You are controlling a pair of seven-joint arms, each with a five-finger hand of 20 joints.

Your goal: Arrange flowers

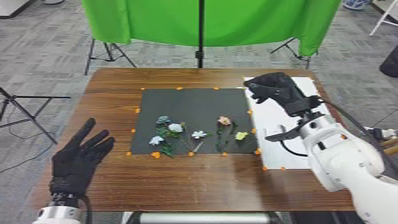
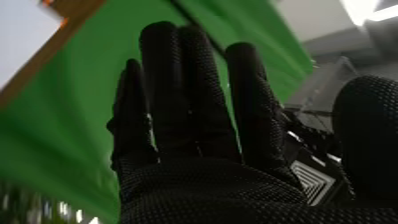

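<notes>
My right hand (image 1: 277,89) is over the far part of the white sheet, right of the dark mat, holding nothing. In the right wrist view, the right hand (image 2: 191,125) has its fingers straight and its thumb apart. Over the table's left side, my left hand (image 1: 78,162) is open and empty. Several flowers lie on the mat's near half: a blue-grey one (image 1: 163,120), a white one (image 1: 175,128), a pale blue one (image 1: 156,140), another white one (image 1: 199,134), a peach one (image 1: 224,120) and a yellow one (image 1: 241,135).
The dark mat (image 1: 191,102) and white sheet (image 1: 282,125) lie side by side on the brown table (image 1: 195,182), with orange marks along their edges. A green cloth (image 1: 151,20) hangs on a stand beyond the far edge.
</notes>
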